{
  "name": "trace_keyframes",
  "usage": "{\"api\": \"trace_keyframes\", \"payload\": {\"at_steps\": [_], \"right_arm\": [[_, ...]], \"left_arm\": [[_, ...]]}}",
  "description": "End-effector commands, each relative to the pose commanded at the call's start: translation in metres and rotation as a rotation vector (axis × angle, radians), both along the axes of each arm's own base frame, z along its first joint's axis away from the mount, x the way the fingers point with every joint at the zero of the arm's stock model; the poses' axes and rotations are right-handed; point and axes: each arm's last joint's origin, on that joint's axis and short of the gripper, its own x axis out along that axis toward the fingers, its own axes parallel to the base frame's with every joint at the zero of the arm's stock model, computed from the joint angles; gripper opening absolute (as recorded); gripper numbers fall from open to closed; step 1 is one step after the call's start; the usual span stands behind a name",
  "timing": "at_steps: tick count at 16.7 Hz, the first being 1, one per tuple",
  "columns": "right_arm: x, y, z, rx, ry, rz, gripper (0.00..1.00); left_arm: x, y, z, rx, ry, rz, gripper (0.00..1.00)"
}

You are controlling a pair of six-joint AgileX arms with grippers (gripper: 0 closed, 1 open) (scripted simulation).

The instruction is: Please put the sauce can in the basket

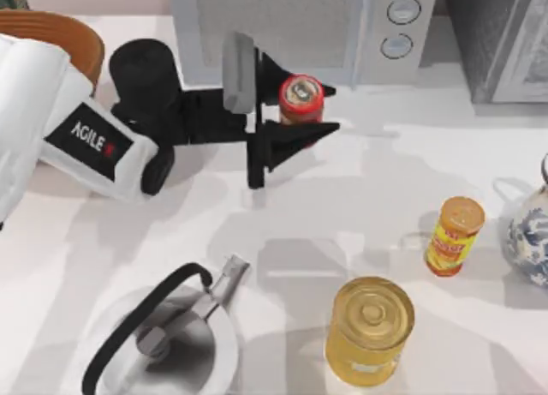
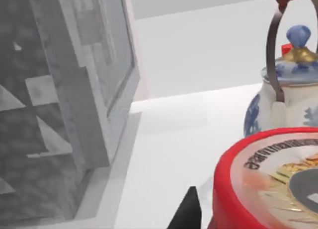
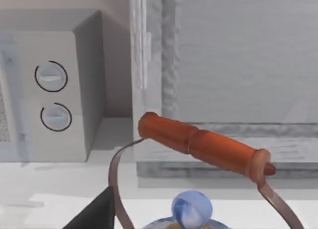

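Observation:
The sauce can (image 1: 300,98), small and red with a silvery top, sits between the black fingers of my left gripper (image 1: 334,109), which is shut on it in front of the microwave. Close up in the left wrist view, the can's red rim and printed lid (image 2: 268,184) stand beside one black fingertip (image 2: 188,211). The orange-brown basket (image 1: 51,31) is at the back left corner, partly hidden behind my left arm. In the right wrist view, one dark finger (image 3: 97,211) of my right gripper shows below and left of the teapot's orange handle (image 3: 203,144).
A microwave (image 1: 291,26) stands at the back, with a grey cabinet (image 1: 505,35) to its right. A slim orange-yellow can (image 1: 454,236), a large gold can (image 1: 370,326) and a blue-and-white teapot (image 1: 531,232) occupy the right side. A grey kettle (image 1: 171,335) sits front left.

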Motion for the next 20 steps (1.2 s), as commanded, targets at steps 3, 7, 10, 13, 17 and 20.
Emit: {"api": "trace_keyframes", "payload": {"at_steps": [3,7,10,13,17,20], "right_arm": [[0.0,0.0,0.0,0.0,0.0,0.0,1.0],[0.0,0.0,0.0,0.0,0.0,0.0,1.0],[0.0,0.0,0.0,0.0,0.0,0.0,1.0],[0.0,0.0,0.0,0.0,0.0,0.0,1.0],[0.0,0.0,0.0,0.0,0.0,0.0,1.0],[0.0,0.0,0.0,0.0,0.0,0.0,1.0]], "left_arm": [[0.019,0.054,0.042,0.006,-0.015,0.042,0.0],[0.028,0.16,0.081,0.017,0.041,0.215,0.0],[0.015,0.248,0.102,0.009,0.105,0.405,0.0],[-0.011,0.32,0.118,-0.009,0.154,0.591,0.0],[-0.035,0.363,0.13,-0.026,0.183,0.724,0.0],[-0.036,0.364,0.13,-0.026,0.184,0.728,0.0]]}}
